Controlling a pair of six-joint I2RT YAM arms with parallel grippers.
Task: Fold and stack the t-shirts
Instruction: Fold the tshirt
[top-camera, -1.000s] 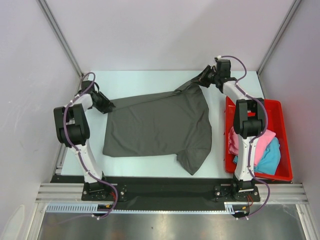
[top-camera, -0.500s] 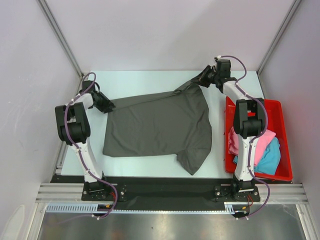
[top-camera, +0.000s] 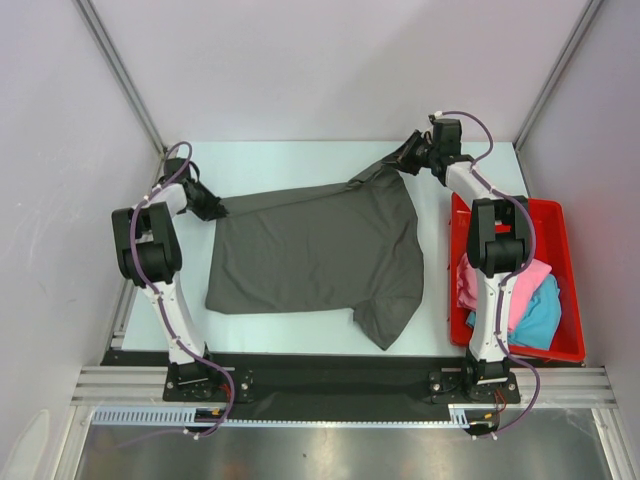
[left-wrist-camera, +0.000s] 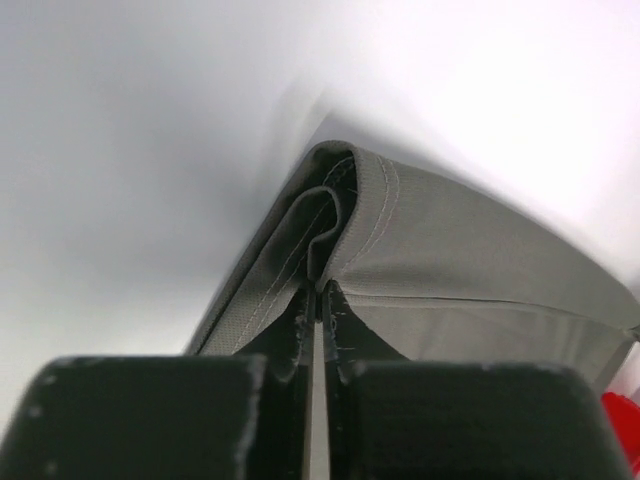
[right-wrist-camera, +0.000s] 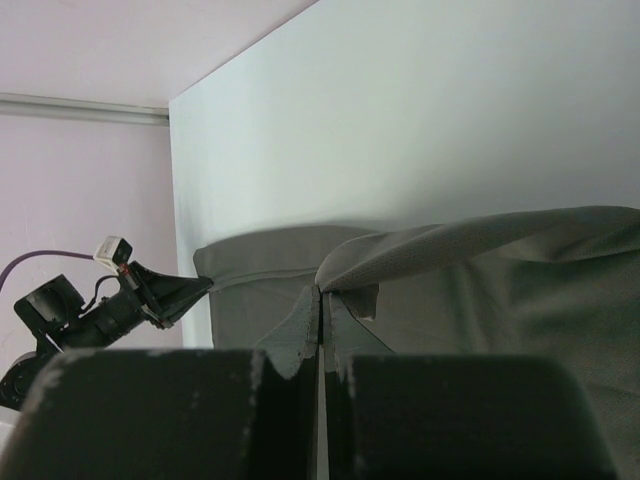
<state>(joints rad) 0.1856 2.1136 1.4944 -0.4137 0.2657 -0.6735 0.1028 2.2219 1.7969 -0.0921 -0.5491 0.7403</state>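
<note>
Charcoal t-shirt (top-camera: 310, 255) lies spread flat mid-desk, long axis approx 9-to-3, sleeves at the 3 end; its far edge is drawn fairly straight between the two arms. Left end effector (top-camera: 220, 211) is pinched tight on the far corner at approx 10 o'clock of the shirt, hem fold nipped between the jaws in the wrist view; right end effector (top-camera: 388, 167) is likewise clamped on cloth at approx 1 o'clock, near the far sleeve. From both, the body of the shirt lies toward 6, so I judge a fold would carry the held edge that way; each arm is nearest its own corner. Desk (top-camera: 290, 165) is smooth and white, with bare room at 12 and less at 6. Red tray (top-camera: 546, 206) with the pink t-shirt (top-camera: 530, 276) and turquoise t-shirt (top-camera: 542, 316) crowds the 3-to-4 side.
</note>
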